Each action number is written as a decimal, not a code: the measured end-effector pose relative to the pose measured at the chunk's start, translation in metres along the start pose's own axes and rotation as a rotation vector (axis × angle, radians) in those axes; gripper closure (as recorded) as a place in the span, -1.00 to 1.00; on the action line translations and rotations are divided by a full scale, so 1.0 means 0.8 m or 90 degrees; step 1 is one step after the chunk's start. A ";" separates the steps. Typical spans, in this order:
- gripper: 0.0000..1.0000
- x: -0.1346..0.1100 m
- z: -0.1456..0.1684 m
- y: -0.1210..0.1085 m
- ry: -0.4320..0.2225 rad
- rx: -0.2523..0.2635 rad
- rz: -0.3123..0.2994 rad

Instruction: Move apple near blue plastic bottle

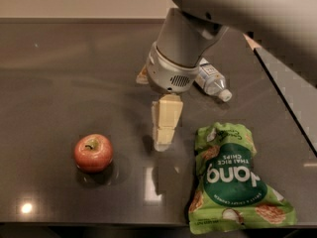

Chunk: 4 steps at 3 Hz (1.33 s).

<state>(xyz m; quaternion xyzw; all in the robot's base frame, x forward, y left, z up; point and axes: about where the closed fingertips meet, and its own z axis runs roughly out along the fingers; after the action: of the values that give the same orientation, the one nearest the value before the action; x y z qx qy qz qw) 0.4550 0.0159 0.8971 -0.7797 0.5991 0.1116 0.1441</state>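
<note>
- Camera view: the gripper (162, 142) points down, low over the middle of the dark bench (69, 68); whether the claw is released or clenched cannot be told.
- The apple (93, 152) stands stem up near the front edge, left of the gripper and not touching it.
- The blue plastic bottle (212, 79) lies on its side toward the right edge, partly hidden by the arm.
- The green Thai rice chips bag (237, 182) lies flat by the front edge, toward the right corner.

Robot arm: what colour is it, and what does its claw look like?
The arm is smooth, pale grey and thick, ending in a round grey wrist with a little vent grille. The claw below is cream-yellow and blocky, hanging over the dark table between the apple and chips bag. No cables show.
</note>
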 end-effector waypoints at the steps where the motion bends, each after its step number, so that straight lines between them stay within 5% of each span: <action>1: -1.00 -0.023 0.023 0.004 -0.014 -0.020 -0.013; 4: -1.00 -0.090 0.086 0.039 -0.053 -0.077 -0.065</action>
<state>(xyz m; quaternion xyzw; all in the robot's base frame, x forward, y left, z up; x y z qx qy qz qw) 0.4063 0.0983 0.8548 -0.8109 0.5445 0.1726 0.1271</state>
